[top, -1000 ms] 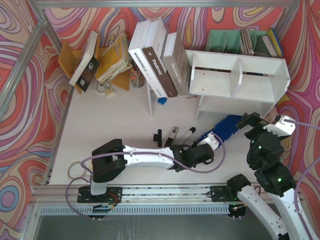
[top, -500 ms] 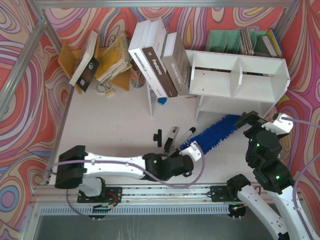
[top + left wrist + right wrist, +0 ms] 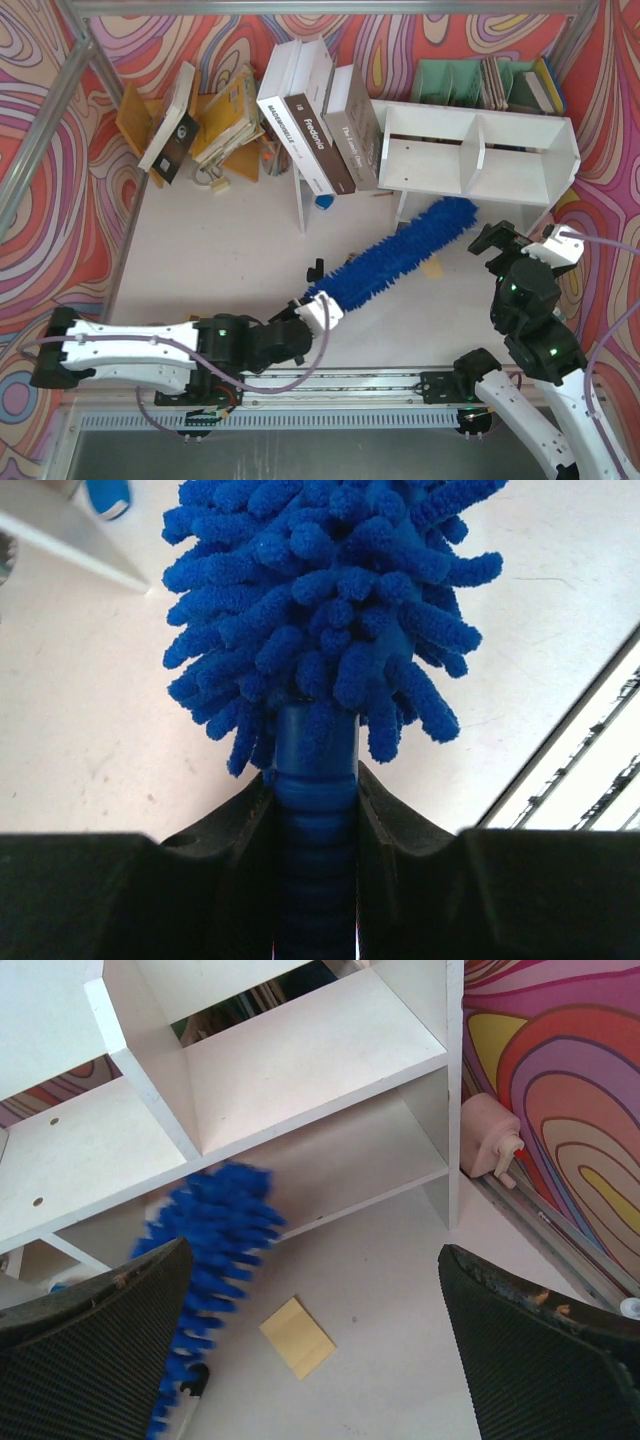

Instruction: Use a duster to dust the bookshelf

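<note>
The blue fluffy duster (image 3: 395, 255) slants from the table's front middle up to the right, and its tip reaches the lower front of the white bookshelf (image 3: 480, 150). My left gripper (image 3: 315, 312) is shut on the duster's ribbed blue handle (image 3: 315, 810), with the fluffy head (image 3: 330, 600) just beyond its jaws. To the right of the duster, in front of the shelf's right end, my right gripper (image 3: 500, 240) stands open and empty. In the right wrist view its wide-apart fingers (image 3: 540, 1350) frame the bookshelf (image 3: 300, 1070) and the blurred duster tip (image 3: 215, 1230).
Large books (image 3: 310, 130) lean on a thin white board left of the shelf. A green rack of books (image 3: 450, 80) stands behind it. A yellow paper slip (image 3: 297, 1336) lies before the shelf, small black tools (image 3: 316, 270) lie beside the duster, and more books (image 3: 200, 120) are piled at the back left.
My left arm has swung left and up, still holding the duster. The duster now shows full length, its tip higher against the shelf. The right arm barely moved.
</note>
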### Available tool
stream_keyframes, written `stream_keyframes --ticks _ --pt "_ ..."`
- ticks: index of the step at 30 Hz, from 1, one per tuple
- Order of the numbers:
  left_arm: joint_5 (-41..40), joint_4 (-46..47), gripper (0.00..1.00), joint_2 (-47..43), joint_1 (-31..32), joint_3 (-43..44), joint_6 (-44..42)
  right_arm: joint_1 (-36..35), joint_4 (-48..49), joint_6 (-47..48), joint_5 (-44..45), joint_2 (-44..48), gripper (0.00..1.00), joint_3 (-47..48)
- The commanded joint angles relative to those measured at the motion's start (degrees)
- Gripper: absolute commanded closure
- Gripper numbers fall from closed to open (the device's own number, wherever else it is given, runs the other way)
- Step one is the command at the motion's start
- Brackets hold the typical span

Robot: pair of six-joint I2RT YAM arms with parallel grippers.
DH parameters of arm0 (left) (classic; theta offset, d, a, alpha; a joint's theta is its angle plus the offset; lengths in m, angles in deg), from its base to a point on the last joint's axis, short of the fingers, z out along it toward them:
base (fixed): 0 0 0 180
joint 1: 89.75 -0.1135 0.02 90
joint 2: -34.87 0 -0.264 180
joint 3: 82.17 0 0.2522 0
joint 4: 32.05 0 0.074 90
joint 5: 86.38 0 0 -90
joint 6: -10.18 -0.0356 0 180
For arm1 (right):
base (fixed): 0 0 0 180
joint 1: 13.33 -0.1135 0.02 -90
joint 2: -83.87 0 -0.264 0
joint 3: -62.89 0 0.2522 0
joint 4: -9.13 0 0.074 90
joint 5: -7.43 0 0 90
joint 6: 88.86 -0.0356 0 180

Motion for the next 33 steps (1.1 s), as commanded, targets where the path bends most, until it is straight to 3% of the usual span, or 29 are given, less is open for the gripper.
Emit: stream_keyframes --ticks 1,5,10,15,22,28,33 --pt "-7.45 -6.59 1.0 -6.64 0.1 -2.06 4.97 0.09 1.26 0.86 1.37 -0.7 0.01 -0.14" --pt "-10.58 -15.33 1.0 -8.93 1.31 -0.33 9.79 0.07 1.19 0.88 1.29 -0.99 0.01 -0.28" --pt "-12.5 -17.8 1.0 -10.25 0.95 2.02 9.08 0.07 1.2 0.83 1.06 -1.22 0.01 -0.22" --pt "-5.26 -14.06 1.0 -11.47 -3.68 -0.17 6.73 0.07 1.18 0.75 0.89 -1.18 0.01 -0.23" --pt "1.65 -7.82 1.0 -2.41 -6.94 -2.46 7.79 0.09 1.01 0.65 0.97 -0.62 0.01 -0.36" --pt "0.94 -1.92 1.0 0.8 -7.27 -5.09 7.33 0.02 0.86 0.55 0.8 -0.52 0.01 -0.37" --pt "-2.67 -1.73 1.0 -6.44 -7.31 -3.73 2.69 0.07 0.72 0.34 0.5 -0.5 0.01 -0.38"
